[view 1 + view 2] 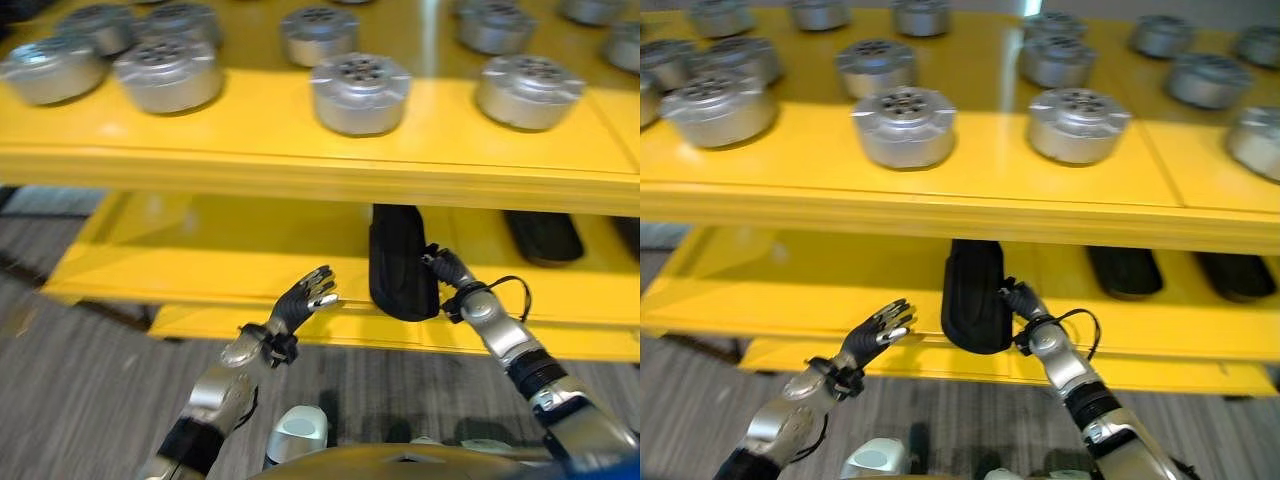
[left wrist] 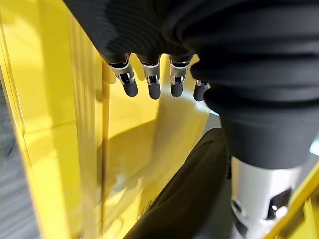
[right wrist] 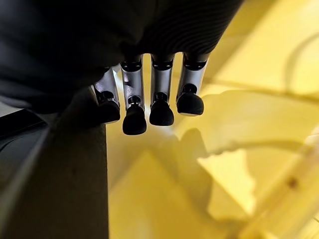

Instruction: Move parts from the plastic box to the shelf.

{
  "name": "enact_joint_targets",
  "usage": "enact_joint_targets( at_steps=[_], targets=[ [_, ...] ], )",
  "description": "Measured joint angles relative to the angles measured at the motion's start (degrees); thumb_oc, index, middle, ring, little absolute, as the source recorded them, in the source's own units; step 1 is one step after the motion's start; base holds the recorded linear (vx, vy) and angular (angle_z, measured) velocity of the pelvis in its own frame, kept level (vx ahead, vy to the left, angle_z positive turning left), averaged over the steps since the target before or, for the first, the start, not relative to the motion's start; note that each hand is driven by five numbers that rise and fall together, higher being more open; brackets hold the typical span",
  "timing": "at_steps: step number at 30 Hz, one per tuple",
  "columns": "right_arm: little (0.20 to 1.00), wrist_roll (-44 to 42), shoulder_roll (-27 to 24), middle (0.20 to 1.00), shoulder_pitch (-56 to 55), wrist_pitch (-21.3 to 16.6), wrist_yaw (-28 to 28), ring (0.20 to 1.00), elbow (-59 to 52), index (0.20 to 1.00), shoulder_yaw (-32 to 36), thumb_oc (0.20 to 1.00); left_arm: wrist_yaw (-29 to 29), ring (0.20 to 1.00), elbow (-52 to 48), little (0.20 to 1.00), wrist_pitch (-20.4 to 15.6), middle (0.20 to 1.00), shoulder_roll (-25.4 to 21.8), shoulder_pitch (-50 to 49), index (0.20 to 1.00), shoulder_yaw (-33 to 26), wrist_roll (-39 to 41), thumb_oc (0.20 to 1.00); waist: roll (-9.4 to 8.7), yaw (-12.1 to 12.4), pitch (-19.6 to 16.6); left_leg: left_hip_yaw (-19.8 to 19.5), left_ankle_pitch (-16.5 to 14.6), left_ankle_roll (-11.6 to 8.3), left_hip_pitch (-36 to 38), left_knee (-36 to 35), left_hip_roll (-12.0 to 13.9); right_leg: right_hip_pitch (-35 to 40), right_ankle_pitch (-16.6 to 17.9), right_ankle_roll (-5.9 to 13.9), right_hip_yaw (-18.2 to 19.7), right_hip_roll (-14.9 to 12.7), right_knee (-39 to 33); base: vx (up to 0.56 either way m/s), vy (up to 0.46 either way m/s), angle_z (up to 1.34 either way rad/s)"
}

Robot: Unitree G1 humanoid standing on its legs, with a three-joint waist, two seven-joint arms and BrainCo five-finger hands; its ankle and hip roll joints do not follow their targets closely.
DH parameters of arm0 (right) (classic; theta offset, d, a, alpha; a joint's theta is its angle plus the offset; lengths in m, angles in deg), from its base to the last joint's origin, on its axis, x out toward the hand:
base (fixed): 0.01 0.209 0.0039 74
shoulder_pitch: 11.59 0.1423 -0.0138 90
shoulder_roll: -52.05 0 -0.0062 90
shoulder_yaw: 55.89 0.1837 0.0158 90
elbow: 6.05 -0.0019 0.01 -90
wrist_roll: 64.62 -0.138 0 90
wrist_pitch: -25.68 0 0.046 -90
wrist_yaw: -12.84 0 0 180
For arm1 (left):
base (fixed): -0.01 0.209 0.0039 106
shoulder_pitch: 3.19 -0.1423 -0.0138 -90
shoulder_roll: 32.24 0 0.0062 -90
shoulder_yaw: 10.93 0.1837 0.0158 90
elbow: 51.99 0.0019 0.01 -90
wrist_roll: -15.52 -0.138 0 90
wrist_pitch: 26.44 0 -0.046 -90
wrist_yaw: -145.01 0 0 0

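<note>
In the left eye view we see round, ribbed silver metal parts (image 1: 360, 92) on the top tier of the glossy yellow metal shelf (image 1: 300, 165), while the right robot hand (image 1: 447, 268) touches a smooth black oblong part (image 1: 400, 262) standing on the lower tier. The left robot hand (image 1: 305, 296) hovers beside it, fingers relaxed and empty. In the right wrist view, straight fingers (image 3: 161, 102) lie alongside that dark part; we read no writing.

Round metal parts (image 1: 360, 92) stand in rows across the top level of the shelf (image 1: 300, 160). On the level below, a dark part (image 1: 400, 262) stands at the centre with the right hand (image 1: 448, 268) touching it at 3 o'clock; another dark part (image 1: 543, 236) lies further toward 3 o'clock. The left hand (image 1: 305, 297) hangs at 8 o'clock, apart from the dark part.
</note>
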Motion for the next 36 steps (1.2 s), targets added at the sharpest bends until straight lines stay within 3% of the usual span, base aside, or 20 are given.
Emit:
enact_joint_targets(
  at_steps=[1, 2, 3, 5, 6, 9, 12, 14, 15, 18, 25, 31, 36],
  targets=[
    [0.200, 0.0, 0.0, 0.200, 3.4, 0.0, 0.1, 0.200, 1.4, 0.200, 0.0, 0.200, -0.7, 1.000, 0.4, 1.000, 0.2, 1.000, -0.4, 0.3, 1.000, 0.5, 0.0, 1.000, -0.16, -0.8, 0.6, -0.9, 0.2, -0.63, 1.2, 2.0, 4.7, -1.5, -2.6, 1.35, 0.1, -2.8, 4.9, -0.02, 0.248, 0.32],
    [0.200, -0.1, -0.6, 0.200, 4.4, -0.1, 0.3, 0.200, 1.6, 0.200, 0.2, 0.200, -0.9, 1.000, 0.4, 1.000, 0.2, 1.000, 0.0, 0.2, 1.000, 1.3, 0.0, 1.000, 0.65, -2.0, 0.6, -2.4, 3.1, -1.08, 3.4, -0.7, 6.4, -2.5, -4.2, 2.70, 0.5, -4.3, 8.3, 0.03, 0.587, 0.10],
    [0.200, -0.1, -2.0, 0.200, 5.4, -0.2, 0.7, 0.200, 1.6, 0.200, 0.4, 0.200, -1.1, 1.000, 0.4, 1.000, 0.3, 1.000, 1.7, 0.4, 1.000, 1.4, 0.0, 1.000, 2.10, -2.5, 0.4, -4.1, 3.5, -3.16, 6.4, -4.0, 5.4, -5.8, -5.3, 5.20, 2.6, -6.4, 13.8, 0.04, 0.464, -0.08],
    [0.200, -0.1, -2.1, 0.200, 5.5, -0.1, 0.7, 0.200, 1.6, 0.200, 0.4, 0.200, -1.0, 1.000, 0.9, 1.000, 1.3, 1.000, 1.3, 2.5, 1.000, 1.4, -0.2, 1.000, 1.15, -3.2, 0.9, -2.1, 0.6, -2.21, 6.8, -4.9, 2.3, -6.4, -4.2, 6.71, 2.9, -9.6, 15.0, 0.05, 0.342, 0.00],
    [0.200, -0.1, -2.1, 0.200, 4.8, -0.1, 0.8, 0.200, 1.6, 0.200, 0.5, 0.200, -0.9, 1.000, 1.6, 1.000, 1.4, 1.000, 1.3, 4.0, 1.000, 1.5, -1.2, 1.000, 0.83, -4.0, 0.9, -2.5, 0.5, -2.32, 7.0, -5.4, 0.3, -6.4, -3.4, 6.47, 2.5, -11.5, 15.6, 0.08, 0.256, 0.22],
    [0.200, -0.6, -1.7, 0.200, 3.9, -0.1, 0.8, 0.200, 1.9, 0.200, 0.7, 0.200, -0.8, 1.000, 1.7, 1.000, 1.3, 1.000, -0.6, 6.1, 1.000, 1.4, -2.0, 1.000, 0.79, -3.7, 0.9, -2.9, -0.8, -0.31, 7.1, -4.5, -1.6, -5.4, 0.8, 6.02, 3.1, -13.1, 14.7, 0.12, 0.207, 0.20],
    [0.200, -2.3, 0.2, 0.200, 3.8, -0.1, 1.6, 0.200, 3.2, 0.200, 2.7, 0.200, -0.4, 1.000, 1.9, 1.000, 1.4, 1.000, -3.0, 5.7, 1.000, 1.2, -2.0, 1.000, 0.79, -2.9, 0.9, -4.2, -0.8, 0.26, 8.7, -5.3, -1.9, -5.0, 3.1, 5.39, 3.4, -13.2, 16.1, 0.06, 0.111, 0.19],
    [0.200, -2.4, 0.7, 0.200, 3.7, -0.2, 2.3, 0.200, 3.2, 0.200, 2.7, 0.200, -0.4, 1.000, 2.0, 1.000, 1.6, 1.000, -3.5, 4.2, 1.000, 1.0, -2.0, 1.000, 0.75, -2.3, 0.7, -4.3, -0.4, 0.39, 9.1, -6.4, -0.9, -5.6, -0.3, 6.24, 4.0, -10.2, 16.6, 0.02, 0.062, 0.13],
    [0.200, -2.3, 0.7, 0.200, 3.6, -0.2, 2.6, 0.200, 3.3, 0.200, 2.9, 0.200, -0.4, 1.000, 1.8, 1.000, 1.8, 1.000, -3.7, 3.0, 1.000, 0.9, -2.0, 1.000, 0.11, -1.5, 0.2, -4.2, -0.3, 0.19, 8.9, -6.8, -1.5, -5.2, -1.1, 5.52, 2.6, -9.4, 14.6, -0.04, 0.042, -0.08],
    [0.200, -2.3, 0.3, 0.200, 3.6, 0.1, 4.2, 0.200, 3.5, 0.200, 4.8, 0.200, -0.4, 1.000, 0.8, 1.000, 2.7, 1.000, -4.0, 0.8, 1.000, 1.0, -1.9, 1.000, -0.03, -1.0, 0.1, -4.4, 0.2, -0.28, 6.9, -6.4, -1.8, -4.4, -0.8, 6.38, 3.0, -8.2, 10.1, -0.08, 0.012, -0.04],
    [0.200, -2.3, -2.3, 0.200, 3.6, 1.6, 6.2, 0.200, 7.7, 0.200, 7.1, 0.200, -0.5, 1.000, 0.8, 1.000, 2.6, 1.000, -4.0, 1.0, 1.000, 0.9, -1.7, 1.000, -1.06, -0.2, 1.3, -4.6, 1.6, -1.32, 2.9, -5.3, 0.7, -7.9, -0.6, 6.09, 3.1, -5.8, 9.6, -0.05, -0.033, -0.03],
    [0.200, -2.2, -10.3, 0.200, 8.3, 1.7, 6.5, 0.200, 8.2, 0.200, 7.5, 0.200, -0.5, 1.000, 0.7, 1.000, 0.6, 1.000, -5.9, 5.5, 1.000, 1.0, -1.4, 1.000, -0.24, -0.2, 7.8, -5.4, 2.0, -1.40, -3.7, -1.1, 2.3, -13.9, 0.2, 4.99, 3.3, -5.3, 12.4, -0.19, -0.073, -0.01],
    [0.200, -2.2, -15.0, 0.200, 19.9, 1.5, 6.2, 0.200, 13.6, 0.200, 7.5, 0.200, -0.3, 1.000, 0.6, 1.000, -1.1, 1.000, -8.0, 11.4, 1.000, 1.1, -1.4, 1.000, 0.31, 0.0, 15.3, -5.8, 2.0, -1.25, -10.1, 3.6, 3.8, -20.2, 0.7, 3.81, 3.8, -5.3, 16.3, -0.19, -0.069, -0.07]
  ],
)
